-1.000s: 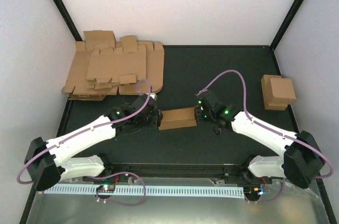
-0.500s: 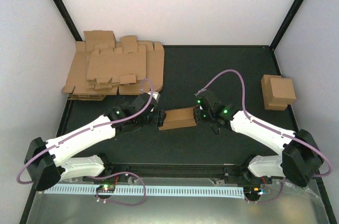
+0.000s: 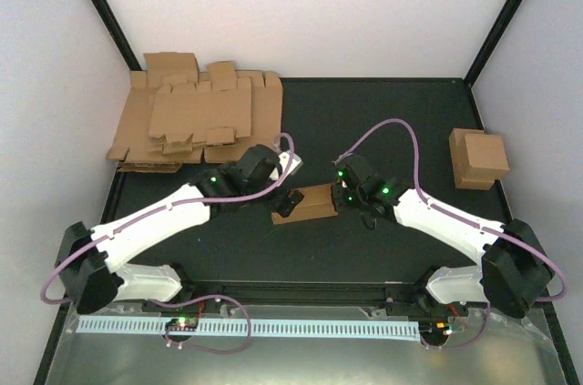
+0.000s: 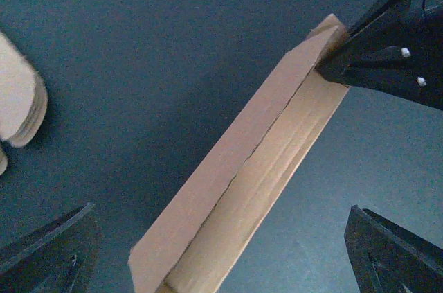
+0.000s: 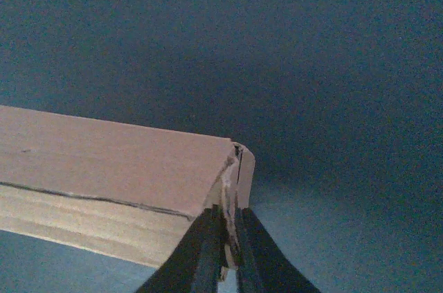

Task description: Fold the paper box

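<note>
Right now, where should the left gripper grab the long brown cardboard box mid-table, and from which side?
Probably its free left end, coming from the left, jaws across the narrow width. The long brown cardboard box is slim, the right gripper pinches its right end flap, and the open left gripper frames it.

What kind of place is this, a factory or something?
Probably a robotics lab test cell: plain white walls box in a black-topped table, two white robot arms are bolted at its near edge, and flat brown cardboard blanks lie piled in a corner.
</note>
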You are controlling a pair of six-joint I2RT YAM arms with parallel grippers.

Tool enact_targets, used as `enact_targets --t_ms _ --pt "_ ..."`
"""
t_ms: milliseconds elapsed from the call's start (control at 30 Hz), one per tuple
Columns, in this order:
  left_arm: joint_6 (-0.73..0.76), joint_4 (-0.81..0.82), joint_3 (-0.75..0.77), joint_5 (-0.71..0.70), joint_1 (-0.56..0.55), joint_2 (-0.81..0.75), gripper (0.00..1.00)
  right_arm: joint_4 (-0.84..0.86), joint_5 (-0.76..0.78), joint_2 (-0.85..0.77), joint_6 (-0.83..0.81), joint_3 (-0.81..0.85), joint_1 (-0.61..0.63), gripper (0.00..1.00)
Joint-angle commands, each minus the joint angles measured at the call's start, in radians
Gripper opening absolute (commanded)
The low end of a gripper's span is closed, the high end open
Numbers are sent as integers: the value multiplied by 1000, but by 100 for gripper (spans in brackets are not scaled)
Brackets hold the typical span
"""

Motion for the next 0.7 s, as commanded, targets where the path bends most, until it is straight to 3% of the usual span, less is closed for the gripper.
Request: enact_targets --t_ms 0,200,367,667 --pt "174 2 88 99 19 101 99 23 5 -1 -11 22 -6 13" --pt "274 -78 210 280 58 231 99 46 -2 -27 -28 8 -7 22" --pt "339 -40 206 382 66 273 99 74 -29 -63 -35 -24 -16 31" --pt "384 -94 280 426 63 410 99 127 -60 -157 -37 -102 -22 36"
